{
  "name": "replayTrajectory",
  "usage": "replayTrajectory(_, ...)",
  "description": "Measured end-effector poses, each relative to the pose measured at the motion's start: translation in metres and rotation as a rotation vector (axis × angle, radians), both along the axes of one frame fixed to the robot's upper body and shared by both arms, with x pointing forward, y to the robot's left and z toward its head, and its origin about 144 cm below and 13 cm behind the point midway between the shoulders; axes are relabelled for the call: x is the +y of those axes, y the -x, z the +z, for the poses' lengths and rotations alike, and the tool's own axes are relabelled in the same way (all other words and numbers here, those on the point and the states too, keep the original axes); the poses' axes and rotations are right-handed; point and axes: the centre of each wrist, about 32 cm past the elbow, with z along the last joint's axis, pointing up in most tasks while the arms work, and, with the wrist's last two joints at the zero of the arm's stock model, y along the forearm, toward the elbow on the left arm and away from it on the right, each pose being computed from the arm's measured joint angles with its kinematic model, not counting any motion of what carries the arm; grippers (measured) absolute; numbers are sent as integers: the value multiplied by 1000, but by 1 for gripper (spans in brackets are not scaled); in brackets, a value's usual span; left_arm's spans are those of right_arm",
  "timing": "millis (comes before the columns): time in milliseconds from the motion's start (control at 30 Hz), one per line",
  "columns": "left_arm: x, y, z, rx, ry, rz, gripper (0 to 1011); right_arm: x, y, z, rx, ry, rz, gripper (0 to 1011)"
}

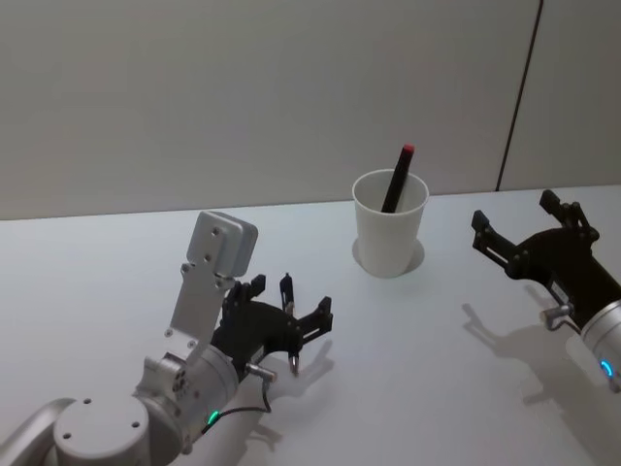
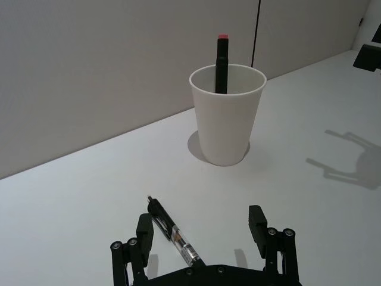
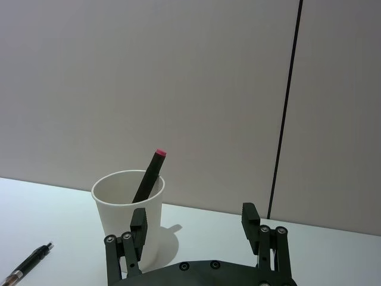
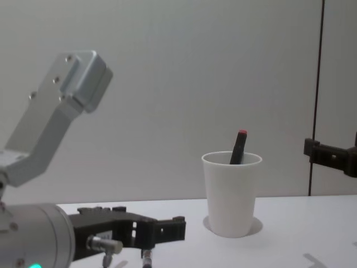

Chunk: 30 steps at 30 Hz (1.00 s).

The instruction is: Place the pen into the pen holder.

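Observation:
The pen holder [image 1: 390, 233] [image 2: 225, 119] [image 3: 122, 223] [image 4: 231, 195] is a white paper cup standing upright at the table's far middle. A black pen with a red cap [image 1: 397, 182] [image 2: 221, 59] [image 3: 149, 177] [image 4: 239, 146] leans inside it. A second pen [image 2: 172, 233] [image 3: 27, 265] [image 4: 146, 258], black with a clear barrel, lies flat on the table. My left gripper [image 1: 289, 299] [image 2: 200, 219] is open and low over this pen, one finger on each side, the pen nearer one finger. My right gripper [image 1: 515, 212] [image 3: 194, 214] hovers open to the right of the cup, holding nothing.
The white table [image 1: 437, 388] ends at a grey wall [image 1: 243, 97] just behind the cup. A dark vertical seam [image 1: 519, 97] runs down the wall at the right. Bare tabletop lies between the two grippers and in front of the cup.

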Motion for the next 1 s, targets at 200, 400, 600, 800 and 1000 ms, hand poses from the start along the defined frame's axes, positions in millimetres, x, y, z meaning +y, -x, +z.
replayTrajectory(200, -5, 0, -4, 27, 9, 28, 1001, 0, 0, 0, 0, 0, 0, 1001)
replayTrajectory(400, -11, -1, -7, 48, 9, 60, 1001, 0, 0, 0, 0, 0, 0, 1001)
replayTrajectory(600, -17, -1, -8, 62, 3, 89, 1001, 0, 0, 0, 0, 0, 0, 1001)
replayTrajectory(800, -23, -1, -8, 70, -10, 109, 1001, 0, 0, 0, 0, 0, 0, 1001)
replayTrajectory(1000, -29, -1, -8, 74, -21, 117, 1001, 0, 0, 0, 0, 0, 0, 1001)
